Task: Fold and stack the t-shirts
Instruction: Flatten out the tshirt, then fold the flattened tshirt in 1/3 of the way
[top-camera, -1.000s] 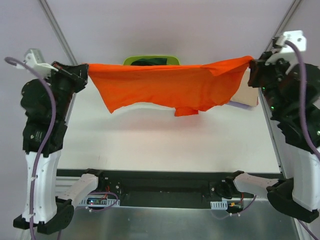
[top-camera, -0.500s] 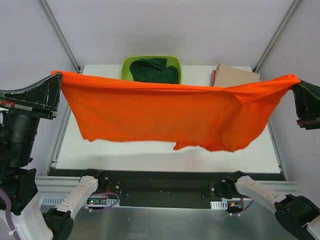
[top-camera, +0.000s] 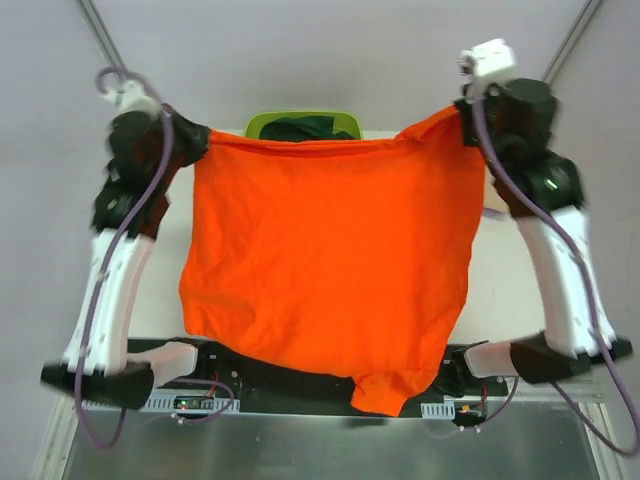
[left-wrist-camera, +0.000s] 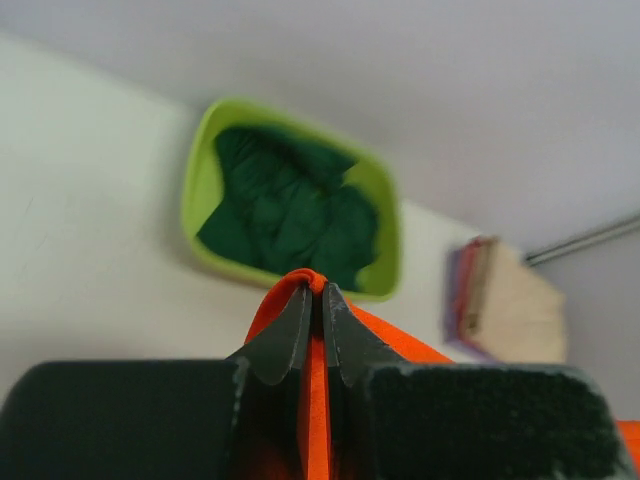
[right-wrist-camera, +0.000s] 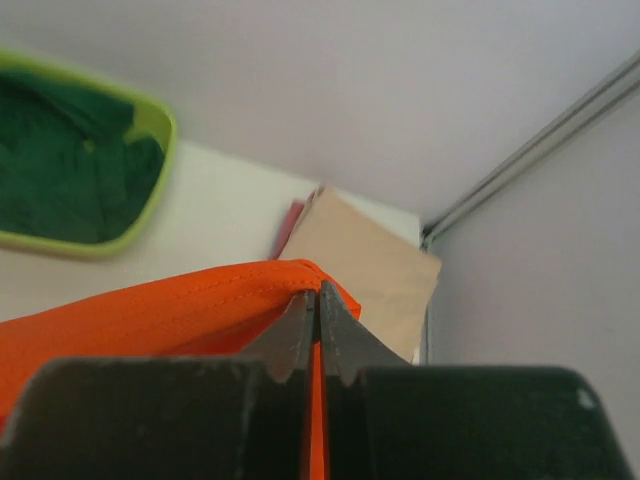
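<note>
My left claw (left-wrist-camera: 322, 295) and right claw (right-wrist-camera: 318, 292) each pinch tight a top corner of the orange t-shirt (top-camera: 330, 260), hanging spread mid-frame in the top view. At upper centre the lime tub (left-wrist-camera: 196, 195) holds a crumpled dark green tee (left-wrist-camera: 290, 215); folded tees (right-wrist-camera: 370, 262) sit right of it.

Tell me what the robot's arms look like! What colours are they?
The left arm and right arm are white tubes with chunky black joints. A purple cable loops along each one, and a small white box sits near each wrist. The left gripper and right gripper have dark, pointed fingers.
</note>
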